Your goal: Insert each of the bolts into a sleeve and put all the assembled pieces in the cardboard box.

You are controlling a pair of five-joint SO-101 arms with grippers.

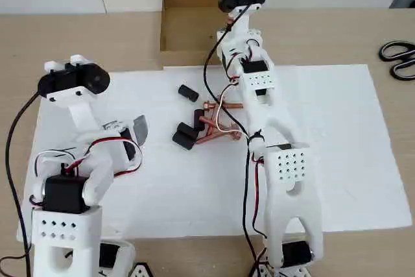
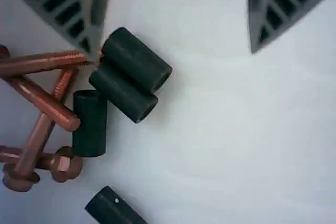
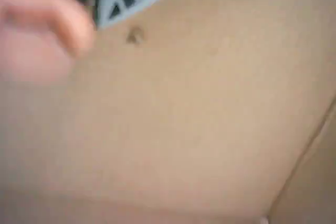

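Left gripper has its fingers spread wide and holds nothing. It sits beside the black sleeves and copper bolts, which I see piled at centre frame of the high view on the white sheet. Right arm is over the cardboard box at top centre of the worktop; can't tell its grip state.
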